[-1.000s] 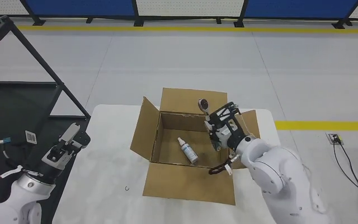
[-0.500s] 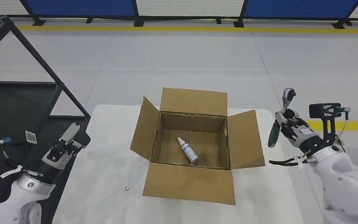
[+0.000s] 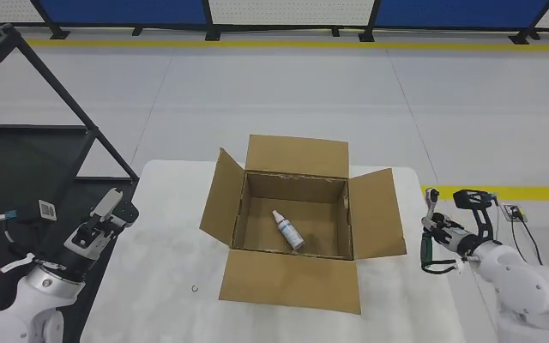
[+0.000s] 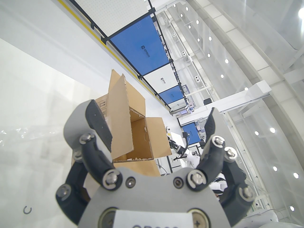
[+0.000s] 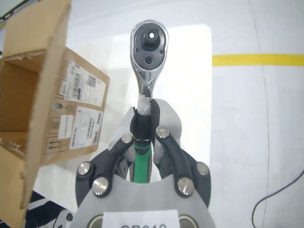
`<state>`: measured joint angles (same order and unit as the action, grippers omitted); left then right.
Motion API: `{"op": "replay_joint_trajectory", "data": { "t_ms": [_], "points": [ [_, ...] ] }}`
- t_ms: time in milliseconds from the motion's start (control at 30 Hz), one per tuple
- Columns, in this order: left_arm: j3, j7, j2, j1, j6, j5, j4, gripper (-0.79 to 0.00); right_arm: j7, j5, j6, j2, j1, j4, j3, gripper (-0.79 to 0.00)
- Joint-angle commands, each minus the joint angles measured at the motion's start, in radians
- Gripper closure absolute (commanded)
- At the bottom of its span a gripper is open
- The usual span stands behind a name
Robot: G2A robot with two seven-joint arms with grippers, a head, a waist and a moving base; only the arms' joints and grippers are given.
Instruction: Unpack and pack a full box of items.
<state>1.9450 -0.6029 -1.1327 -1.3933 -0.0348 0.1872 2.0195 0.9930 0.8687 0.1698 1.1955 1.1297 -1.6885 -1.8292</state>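
I'm unpacking: my right gripper clamps the wrench over the desk's right edge, left gripper gaping wide, so next I'd lower it clear of the box.

White table: open cardboard box at middle; small dark ring apart, left of front flap.
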Motion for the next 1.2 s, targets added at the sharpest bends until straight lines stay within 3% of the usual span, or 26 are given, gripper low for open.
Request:
{"op": "replay_joint_trajectory", "data": {
  "t_ms": [0, 333, 800, 933, 1167],
  "points": [
    [0.0, 0.0, 0.0, 0.0, 0.0, 0.0, 0.0, -0.785, 0.009, 0.009, 0.007, -0.004, -0.01, 0.068, 0.014, 0.0],
    [0.0, 0.0, 0.0, 0.0, 0.0, 0.0, 0.0, -0.785, 0.005, 0.038, 0.056, -0.017, -0.049, 0.264, 0.089, 0.0],
    [0.0, 0.0, 0.0, 0.0, 0.0, 0.0, 0.0, -0.785, 0.024, 0.09, 0.043, -0.032, -0.084, 0.307, 0.157, 0.0],
    [0.0, 0.0, 0.0, 0.0, 0.0, 0.0, 0.0, -0.785, 0.035, 0.092, 0.03, -0.035, -0.096, 0.317, 0.173, -0.203],
    [0.0, 0.0, 0.0, 0.0, 0.0, 0.0, 0.0, -0.785, 0.035, 0.084, 0.031, -0.043, -0.104, 0.325, 0.184, -0.206]
  ]
}}
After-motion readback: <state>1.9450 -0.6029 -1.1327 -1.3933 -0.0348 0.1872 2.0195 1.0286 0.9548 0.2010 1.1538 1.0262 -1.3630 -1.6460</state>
